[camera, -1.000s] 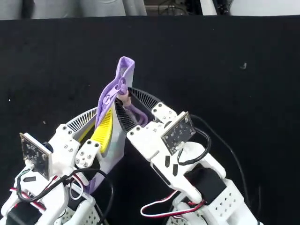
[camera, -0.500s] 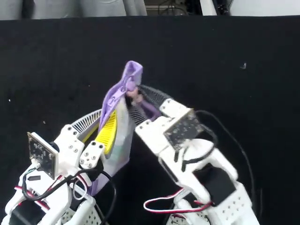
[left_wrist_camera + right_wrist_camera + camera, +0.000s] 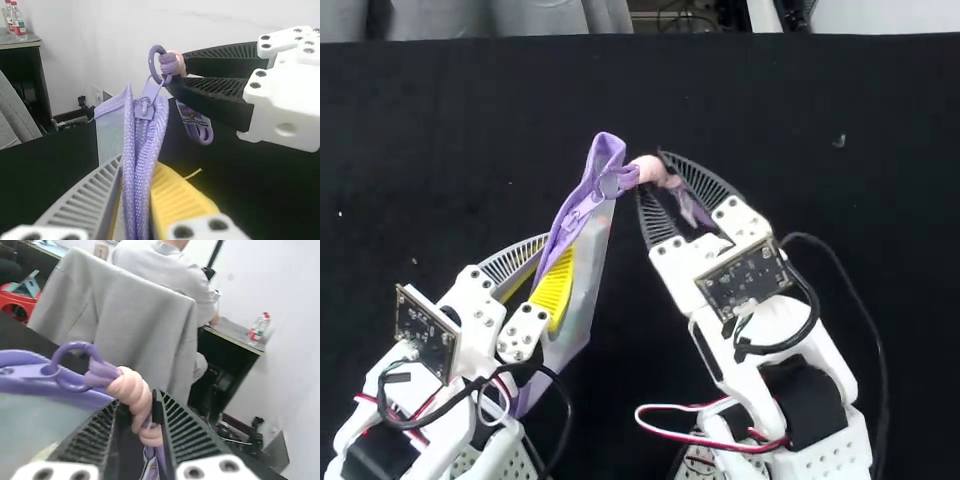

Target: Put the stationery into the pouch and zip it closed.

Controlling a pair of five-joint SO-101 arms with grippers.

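A purple pouch (image 3: 582, 225) with a clear side is held upright above the black table. My left gripper (image 3: 552, 272), with one yellow finger, is shut on the pouch's zip edge, at its near end. My right gripper (image 3: 660, 190) is shut on the pink charm (image 3: 648, 171) tied to the zip pull's ring (image 3: 157, 60). The charm (image 3: 134, 395) sits pinched between the black ribbed fingers (image 3: 182, 432). The zip slider (image 3: 144, 104) is at the pouch's top end, and the zip looks shut. What is inside the pouch is hidden.
The black table (image 3: 840, 140) spreads wide on all sides of the arms. A grey garment on a chair (image 3: 120, 325) and a dark side table (image 3: 230, 365) stand behind, off the table.
My right gripper has swung to the right and farther back, pulling the charm and zip pull out to the pouch's top end. The pouch top has tilted right with it.
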